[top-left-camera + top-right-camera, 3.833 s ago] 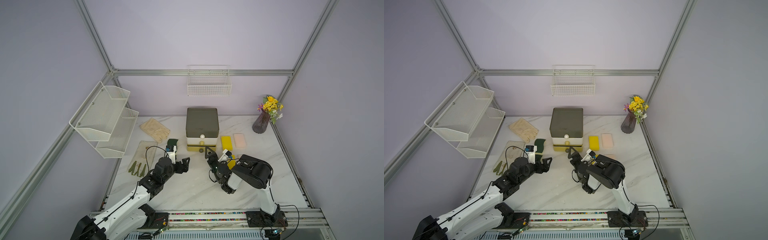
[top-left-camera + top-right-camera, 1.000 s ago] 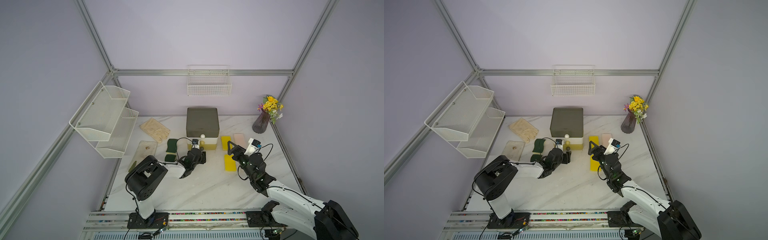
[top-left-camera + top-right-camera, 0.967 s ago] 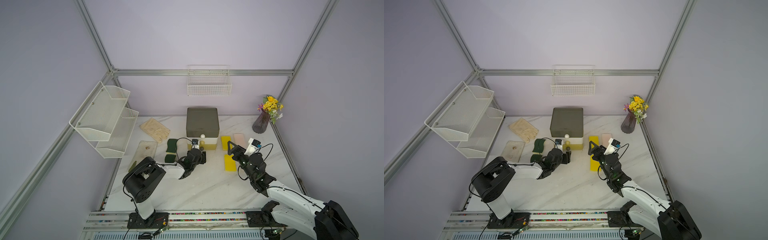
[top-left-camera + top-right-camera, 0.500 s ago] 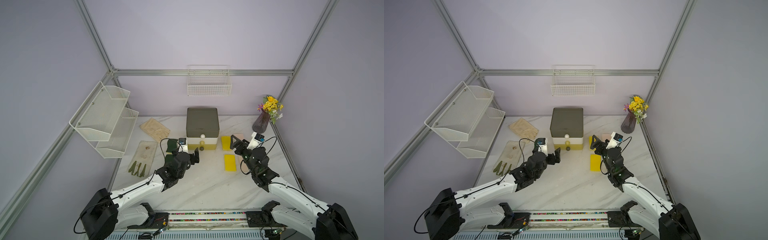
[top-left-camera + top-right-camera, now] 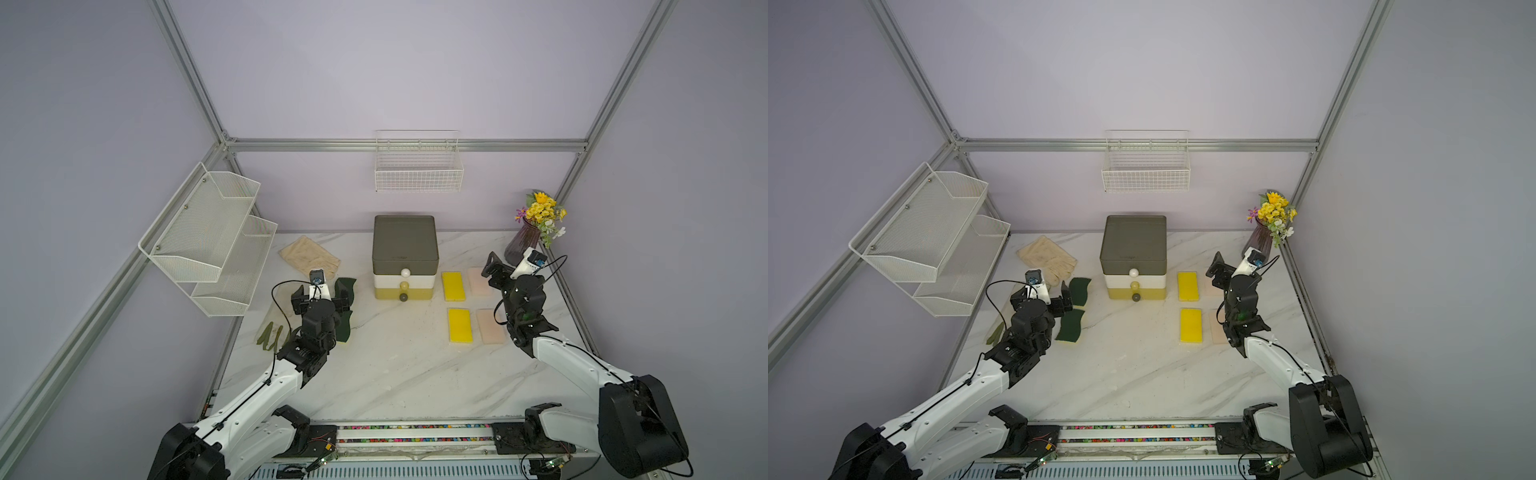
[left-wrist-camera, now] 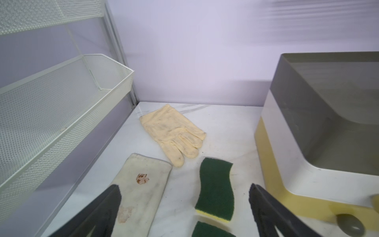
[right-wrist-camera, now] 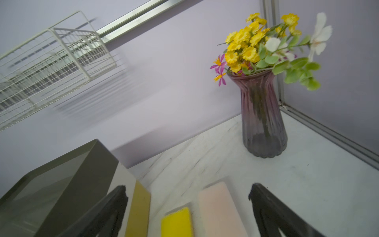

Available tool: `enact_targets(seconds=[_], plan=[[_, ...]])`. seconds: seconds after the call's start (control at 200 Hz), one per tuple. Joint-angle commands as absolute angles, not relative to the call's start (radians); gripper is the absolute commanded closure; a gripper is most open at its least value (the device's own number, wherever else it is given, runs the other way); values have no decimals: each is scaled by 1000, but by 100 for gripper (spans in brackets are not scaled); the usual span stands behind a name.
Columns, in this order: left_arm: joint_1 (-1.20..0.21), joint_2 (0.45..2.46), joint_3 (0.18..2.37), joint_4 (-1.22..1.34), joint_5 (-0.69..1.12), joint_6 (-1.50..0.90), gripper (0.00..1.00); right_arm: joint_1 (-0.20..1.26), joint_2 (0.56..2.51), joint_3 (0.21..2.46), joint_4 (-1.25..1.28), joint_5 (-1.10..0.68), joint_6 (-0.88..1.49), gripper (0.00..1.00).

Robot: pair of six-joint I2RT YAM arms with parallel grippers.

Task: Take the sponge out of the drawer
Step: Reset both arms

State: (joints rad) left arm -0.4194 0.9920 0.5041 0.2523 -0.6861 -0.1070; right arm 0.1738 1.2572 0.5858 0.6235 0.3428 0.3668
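The drawer unit (image 5: pixel 405 245) (image 5: pixel 1133 245) has a grey top, a white tier and a yellow tier, and all its fronts are pushed in. A yellow sponge (image 5: pixel 460 325) (image 5: pixel 1191 325) lies flat on the marble, in front and to the right of the unit. My left gripper (image 5: pixel 320 301) (image 6: pixel 184 186) hangs open and empty, left of the unit, over two green sponges (image 6: pixel 215 184). My right gripper (image 5: pixel 509 270) (image 7: pixel 187 186) is open and empty too, raised above a far yellow sponge (image 7: pixel 176 222) and a pink sponge (image 7: pixel 219 209).
A cream glove (image 5: pixel 309 255) and a stained white cloth (image 6: pixel 141 188) lie at the left. A purple vase (image 5: pixel 523 245) of flowers stands at the back right corner. A second pink sponge (image 5: pixel 491 326) lies near the front yellow one. Mesh shelves (image 5: pixel 212 237) hang left, a wire basket (image 5: pixel 417 166) behind.
My left gripper has pulled back from the unit's lowest knob and moved left, opening wide. My right gripper has risen from the front of the unit toward the back right, opening fully.
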Motion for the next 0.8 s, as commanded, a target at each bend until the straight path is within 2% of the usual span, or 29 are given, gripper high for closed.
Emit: enact_targets(seconds=[0.0, 0.315, 0.455, 0.66, 0.795], plan=[[-335, 1045, 464, 443, -656, -43, 0, 126, 1309, 537, 849, 357, 247, 3], [-156, 1252, 347, 760, -567, 7, 0, 65, 1564, 452, 1249, 277, 65, 3], [-116, 1330, 321, 868, -513, -2, 0, 49, 1597, 438, 1342, 228, 35, 3], [-81, 1442, 293, 1003, -451, -7, 0, 17, 1637, 474, 1332, 74, 40, 3], [-67, 1475, 294, 1027, -424, -9, 0, 13, 1736, 439, 1489, 15, 30, 3]])
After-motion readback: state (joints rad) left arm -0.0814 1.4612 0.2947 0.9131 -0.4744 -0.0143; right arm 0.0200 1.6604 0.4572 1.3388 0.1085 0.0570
